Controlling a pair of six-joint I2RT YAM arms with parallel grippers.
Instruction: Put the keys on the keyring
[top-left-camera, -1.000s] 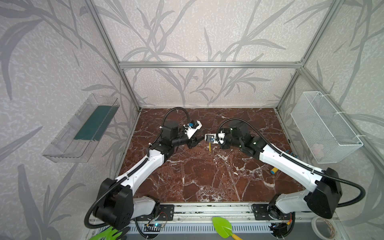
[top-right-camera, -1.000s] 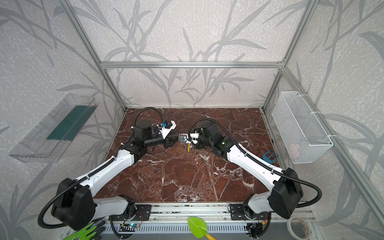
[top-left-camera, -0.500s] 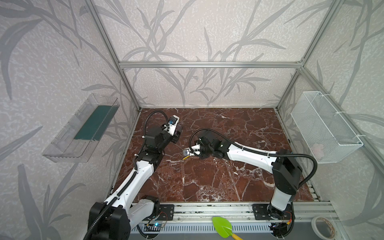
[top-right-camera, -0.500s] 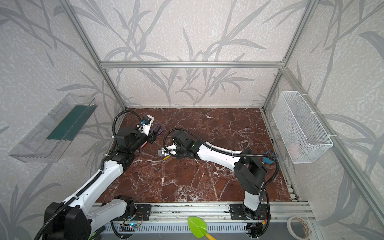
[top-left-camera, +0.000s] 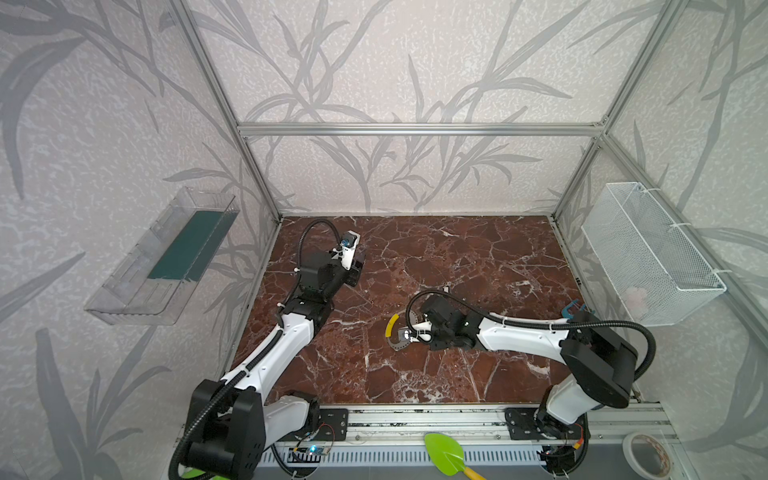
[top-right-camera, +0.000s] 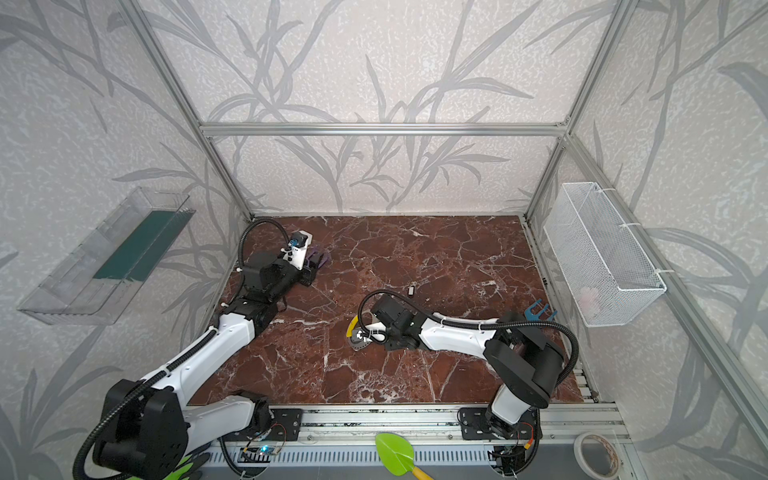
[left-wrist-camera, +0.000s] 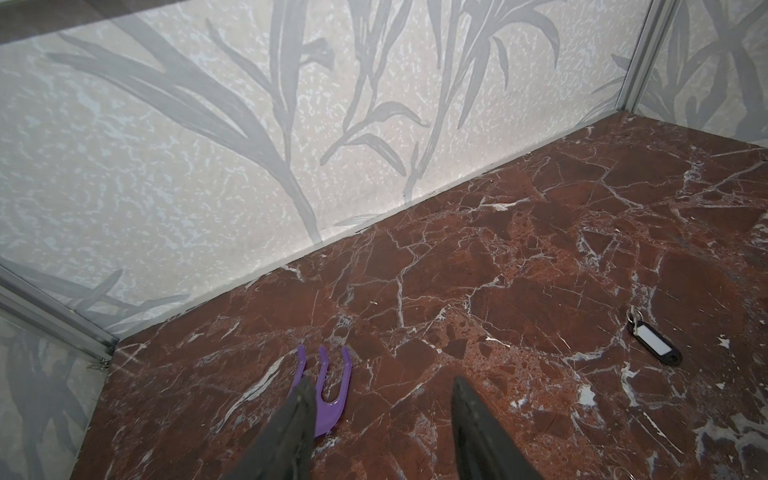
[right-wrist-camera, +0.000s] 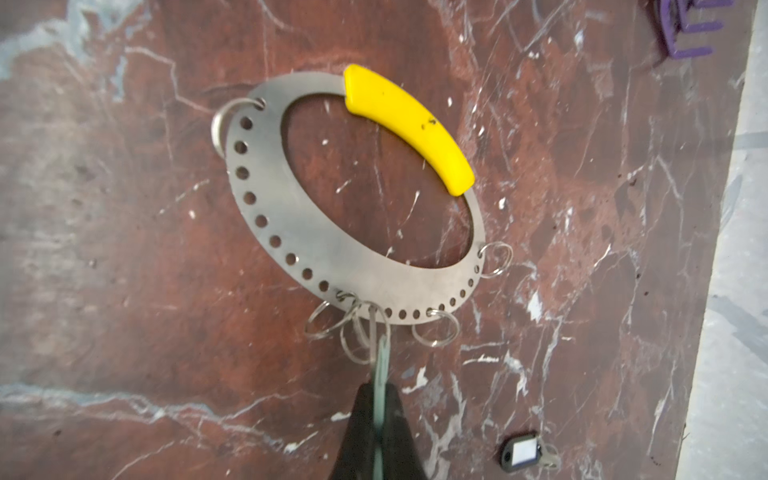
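Observation:
The keyring (right-wrist-camera: 395, 286) is a flat grey oval plate with a row of holes, a yellow sleeve (right-wrist-camera: 409, 124) and several small wire rings. It is low at the marble floor in both top views (top-left-camera: 394, 345) (top-right-camera: 356, 343); whether it rests flat I cannot tell. My right gripper (right-wrist-camera: 379, 388) is shut on the pale teal tag of the keys (right-wrist-camera: 381, 361), which hangs edge-on from a ring on the plate. The keys' metal is hidden. My left gripper (left-wrist-camera: 380, 386) stands open and empty at the rear left (top-left-camera: 357, 266), apart from the keyring.
A key with a black tag (left-wrist-camera: 656, 343) (right-wrist-camera: 521, 453) lies on the floor behind the right arm (top-right-camera: 411, 289). A purple toy fork (left-wrist-camera: 328, 390) lies under the left gripper. A wire basket (top-left-camera: 648, 253) hangs right, a clear tray (top-left-camera: 166, 257) left. A blue toy (top-left-camera: 573, 307) lies by the right edge.
The two grippers, close together in the middle a second ago, have parted. The left arm drew back to the rear left. The right gripper came down and forward with the keyring.

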